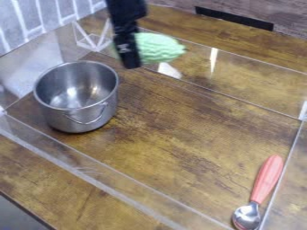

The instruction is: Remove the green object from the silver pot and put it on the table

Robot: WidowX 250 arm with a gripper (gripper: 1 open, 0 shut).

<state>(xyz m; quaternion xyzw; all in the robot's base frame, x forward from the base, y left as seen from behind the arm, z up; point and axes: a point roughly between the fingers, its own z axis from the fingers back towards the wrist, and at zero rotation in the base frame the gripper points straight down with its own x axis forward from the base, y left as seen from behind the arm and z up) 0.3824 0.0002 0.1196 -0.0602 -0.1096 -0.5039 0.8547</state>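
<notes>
The tabletop [180, 135], dark wood grain, is the largest thing here, bordered by clear acrylic walls [108, 184]. The arm [125, 11] reaches down from the top edge, dark and blurred. Next in size, the silver pot [77, 97] stands upright toward the left, its inside bare. The red-handled spoon [259, 193] lies near the lower right corner. Smallest is the green object [160, 48], up in the air to the right of the pot, gripped by one end in the jaws [132, 52], which stand apart only by the width of what they hold.

The lift out looks done; what remains is lowering and letting go. With so much of the soft thing jutting out sideways, it could sag, twist or slip if the hold is shallow. Going down too near the far wall could catch its free end on the acrylic; swinging back low could knock the pot's rim. Opening too high might let it bounce or roll.
</notes>
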